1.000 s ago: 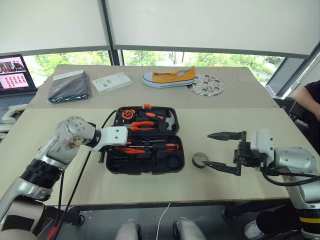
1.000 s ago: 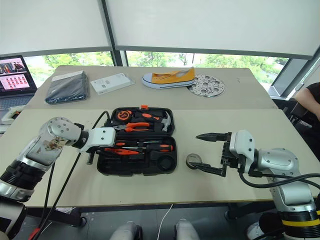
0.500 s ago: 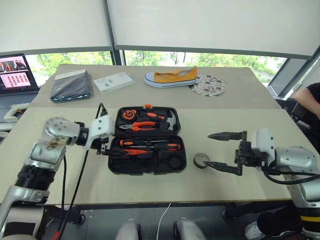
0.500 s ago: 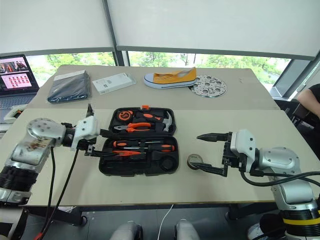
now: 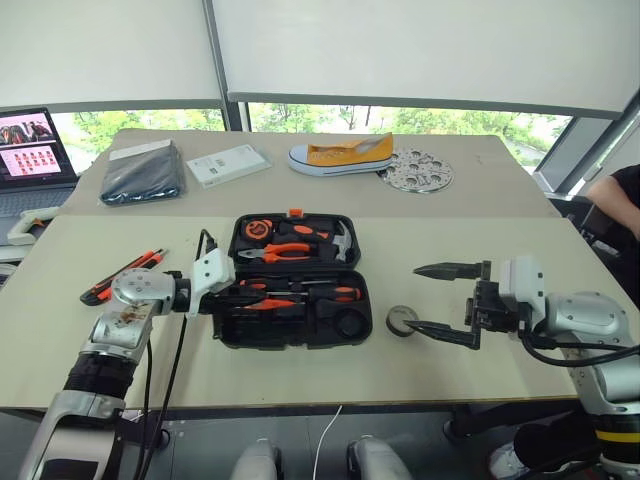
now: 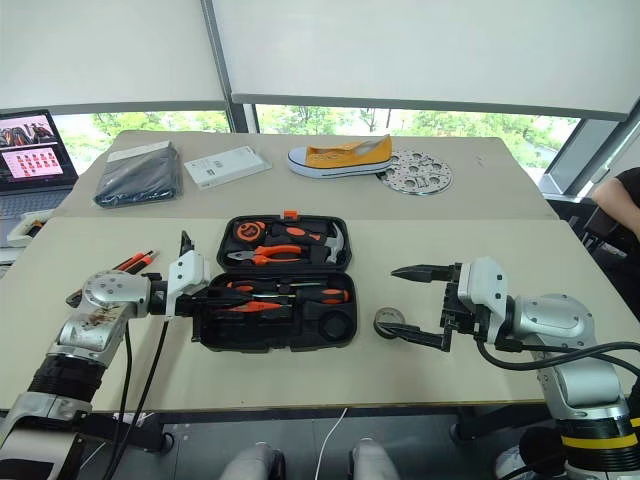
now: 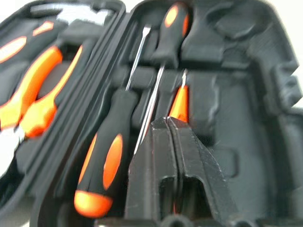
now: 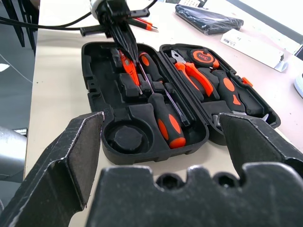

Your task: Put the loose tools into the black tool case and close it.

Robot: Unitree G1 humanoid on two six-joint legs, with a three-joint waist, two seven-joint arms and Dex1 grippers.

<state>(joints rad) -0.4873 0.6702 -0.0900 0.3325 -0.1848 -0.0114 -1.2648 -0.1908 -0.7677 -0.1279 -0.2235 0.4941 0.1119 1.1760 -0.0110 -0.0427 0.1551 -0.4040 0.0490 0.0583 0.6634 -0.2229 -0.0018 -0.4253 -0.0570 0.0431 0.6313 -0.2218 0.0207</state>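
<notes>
The black tool case (image 5: 293, 282) lies open on the table, two orange-and-black screwdrivers (image 8: 161, 118) and a slim orange tester screwdriver (image 7: 179, 101) in its near half. An orange-black utility knife (image 5: 122, 276) lies to its left, a small black tape roll (image 5: 402, 320) just right.

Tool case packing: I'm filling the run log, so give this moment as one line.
tool case: open | left end effector: shut, over tester screwdriver | utility knife, tape roll: on table | right end effector: open

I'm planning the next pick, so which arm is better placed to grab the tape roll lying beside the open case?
Right. The open right gripper hangs just beside the tape roll, while the left gripper, shut, is over the black tool case.
</notes>
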